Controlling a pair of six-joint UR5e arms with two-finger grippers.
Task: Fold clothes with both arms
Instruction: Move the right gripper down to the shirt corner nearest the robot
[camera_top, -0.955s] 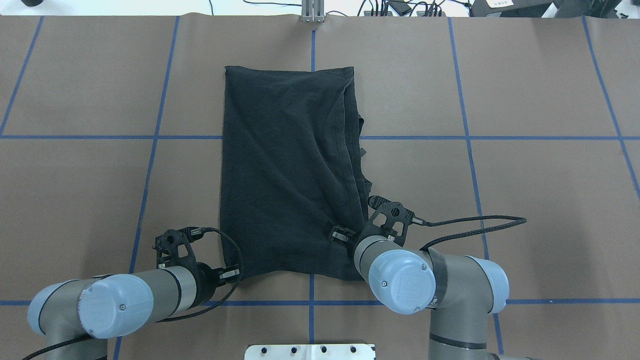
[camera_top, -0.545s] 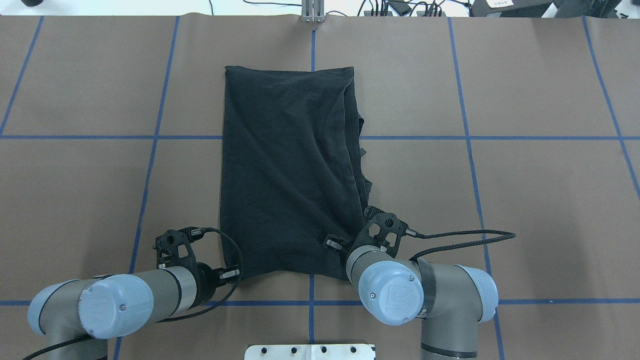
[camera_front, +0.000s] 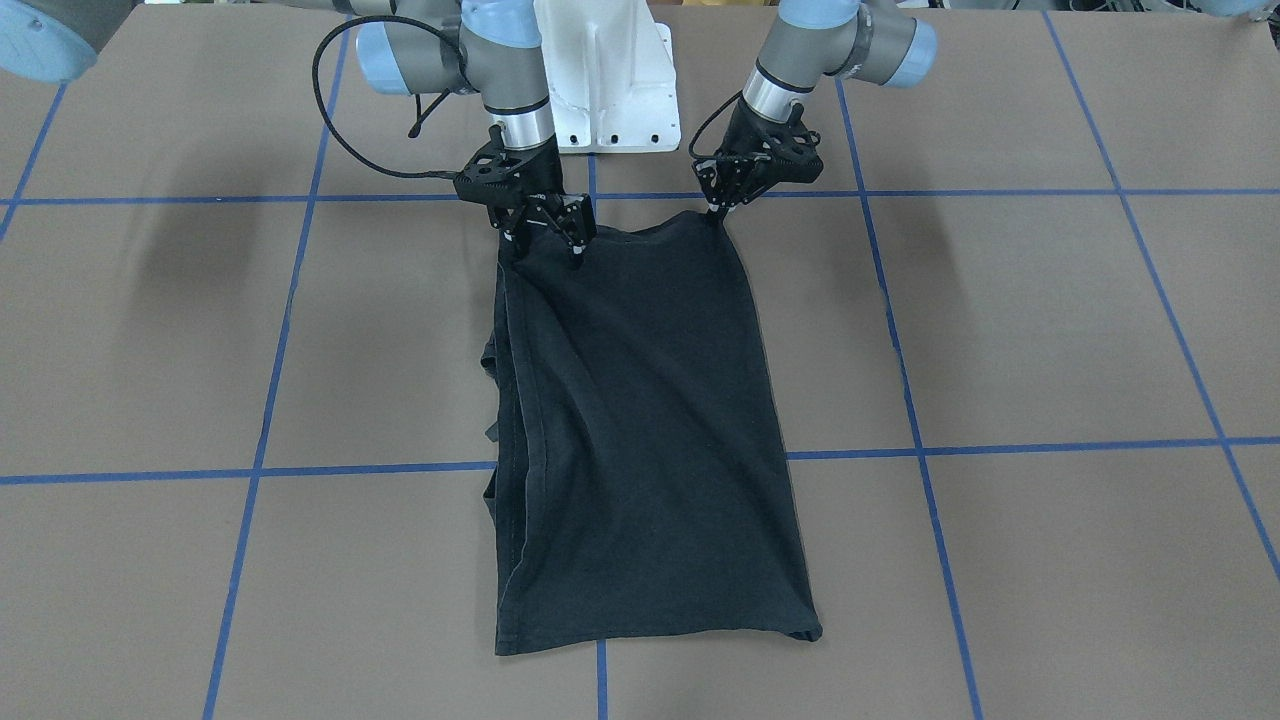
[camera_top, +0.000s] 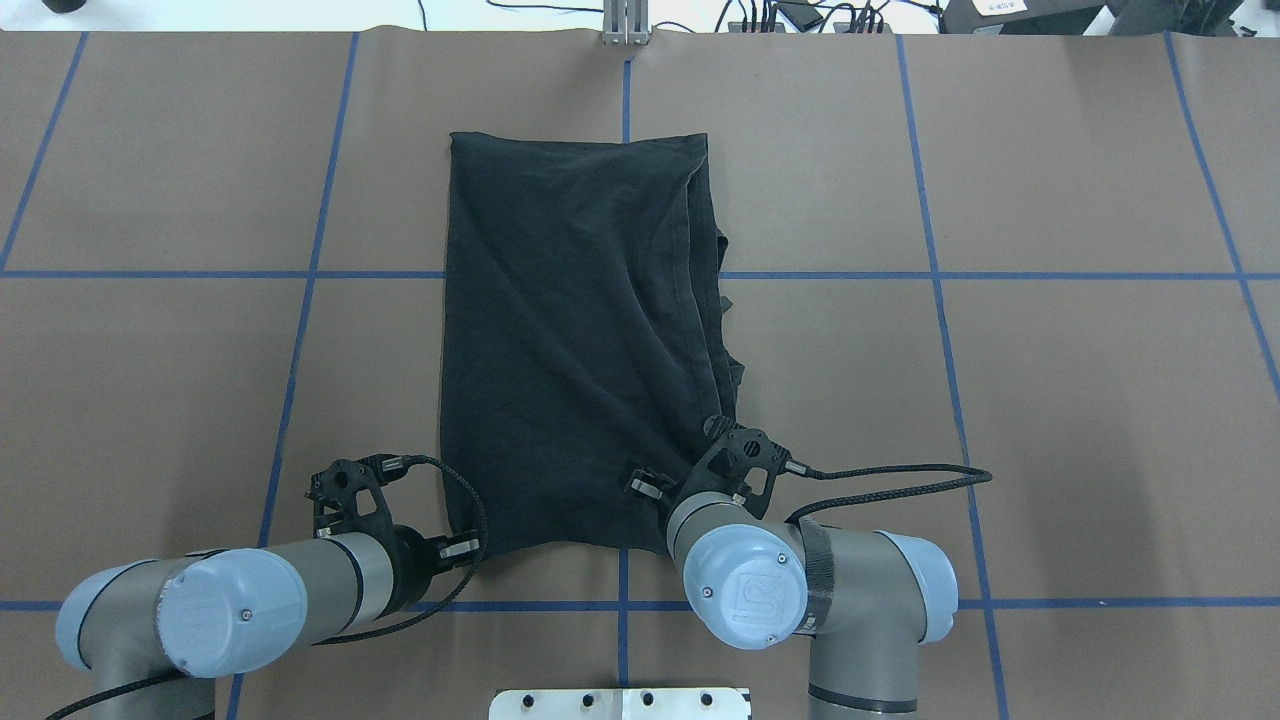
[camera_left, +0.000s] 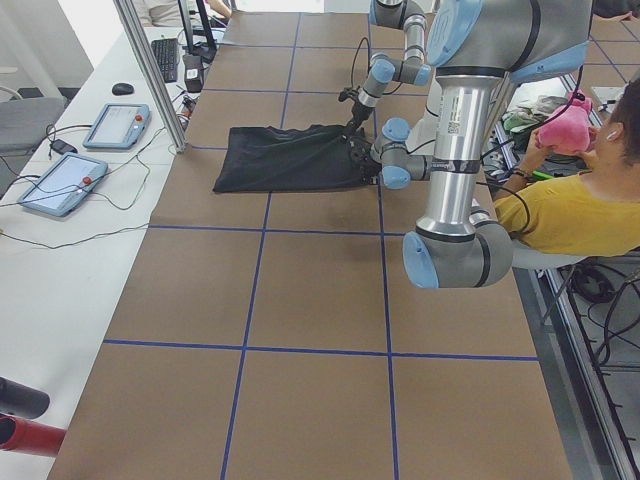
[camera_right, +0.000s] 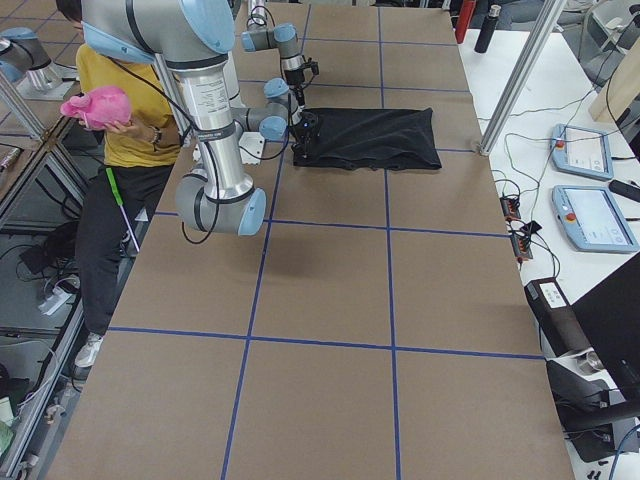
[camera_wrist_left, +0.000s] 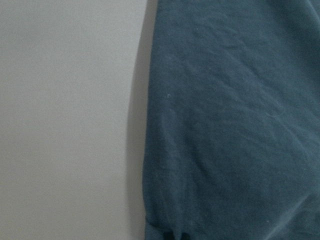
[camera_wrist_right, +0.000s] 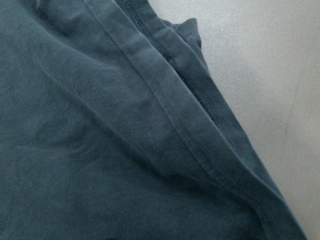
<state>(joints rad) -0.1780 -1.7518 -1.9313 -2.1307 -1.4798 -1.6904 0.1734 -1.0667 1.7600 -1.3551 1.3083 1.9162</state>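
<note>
A black T-shirt (camera_top: 570, 330) lies on the brown desk (camera_top: 1050, 400). It is folded lengthwise into a long narrow rectangle that runs away from the robot and crosses one of the blue tape lines (camera_top: 200, 274). Only plain black cloth shows. Along the long side at the robot's right the folded layers are stacked not quite evenly, and some hems stick out a little there. The right wrist view shows these seams lying one beside the other. The other long side is one smooth fold.

The left gripper (camera_front: 714, 208) is low at the near corner of the T-shirt on the robot's left. Its fingers stand close together and the corner of the cloth is pinched between them, drawn a little up from the desk. The right gripper (camera_front: 546, 243) is at the other near corner, above the layered edge. Its fingers (camera_front: 578, 252) are spread apart and point down, with the tips touching or almost touching the cloth, and it has hold of nothing.

In the side views a person (camera_left: 585, 215) in a yellow shirt stands behind the robot with a pink soft toy (camera_left: 567, 128)
</note>
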